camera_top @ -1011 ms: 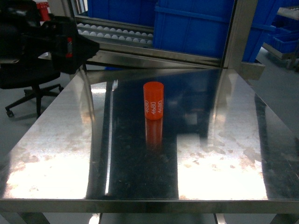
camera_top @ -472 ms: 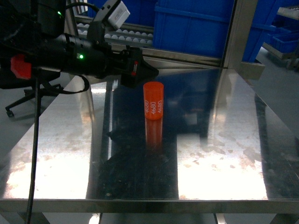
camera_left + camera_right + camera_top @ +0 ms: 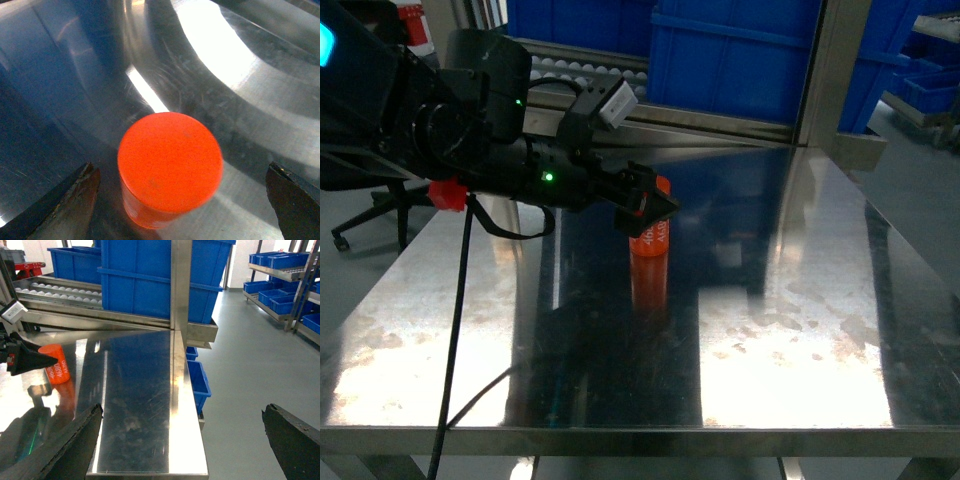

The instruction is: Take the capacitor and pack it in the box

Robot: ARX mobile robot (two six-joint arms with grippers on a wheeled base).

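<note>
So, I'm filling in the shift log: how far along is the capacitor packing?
Early. Nothing looks packed: the orange capacitor stands upright on the steel table, and no box shows in any view. In hand: the left tool is open and poised above the capacitor, fingers either side, not closed on it. The right tool is open, off the table's right edge. Left: grasp, lift, pack.

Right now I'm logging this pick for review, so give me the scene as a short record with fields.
target: orange capacitor, standing upright on the steel table
left gripper: open, fingers either side of the capacitor, not touching it in the wrist view
right gripper: open, empty, at the table's edge
box: not in view
background: blue bins behind the table
stage: capacitor not yet gripped
</note>
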